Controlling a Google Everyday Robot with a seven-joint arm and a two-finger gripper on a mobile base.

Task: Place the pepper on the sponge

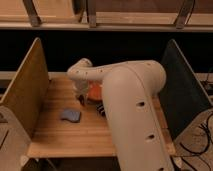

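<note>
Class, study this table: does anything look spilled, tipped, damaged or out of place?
Nothing stands out. The sponge lies flat on the wooden table, apart from the gripper, which is shut, low at the left edge of the orange plate. The arm hides part of the plate; the pepper cannot be made out.

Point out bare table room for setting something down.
Bare: the strip between the sponge and the front edge, and the back-left corner beside the wooden wall. Crowded: mid-table, where the gripper hangs by the orange plate and black block.

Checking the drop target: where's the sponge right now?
Camera view: the sponge lies on the table, left of picture centre, down-left of the shut gripper by the orange plate.
</note>
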